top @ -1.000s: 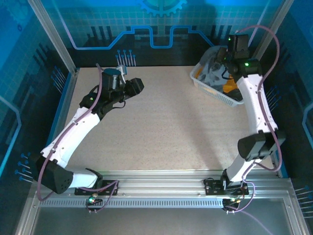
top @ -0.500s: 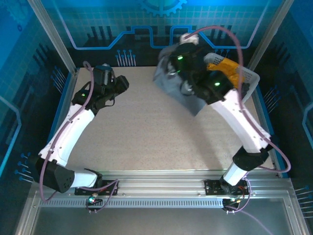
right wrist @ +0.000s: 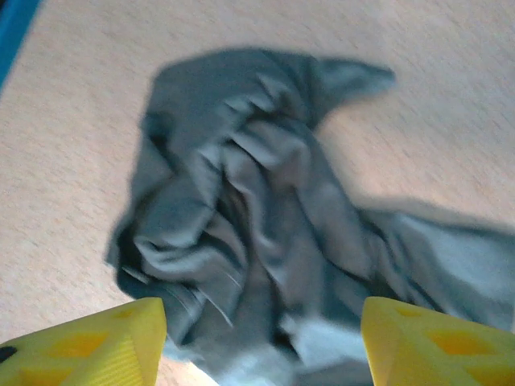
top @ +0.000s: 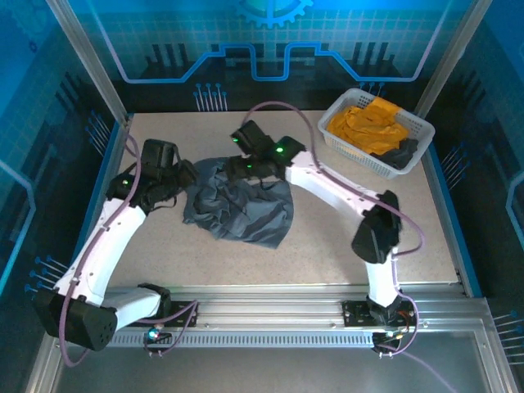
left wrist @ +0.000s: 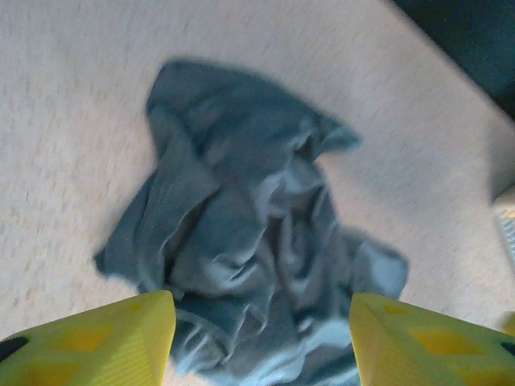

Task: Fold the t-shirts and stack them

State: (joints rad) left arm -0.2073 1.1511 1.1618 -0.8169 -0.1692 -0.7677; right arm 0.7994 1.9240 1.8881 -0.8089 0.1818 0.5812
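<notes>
Open table [top: 327, 246] near and right of the grey t-shirt [top: 241, 209] — basket [top: 368, 160] blocks the far-right corner.

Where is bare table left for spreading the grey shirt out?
Free: the table strip between the grey shirt and the arm bases, and the right side in front of the basket. Crowded: left-centre, where the left gripper and right gripper are by the shirt.
</notes>
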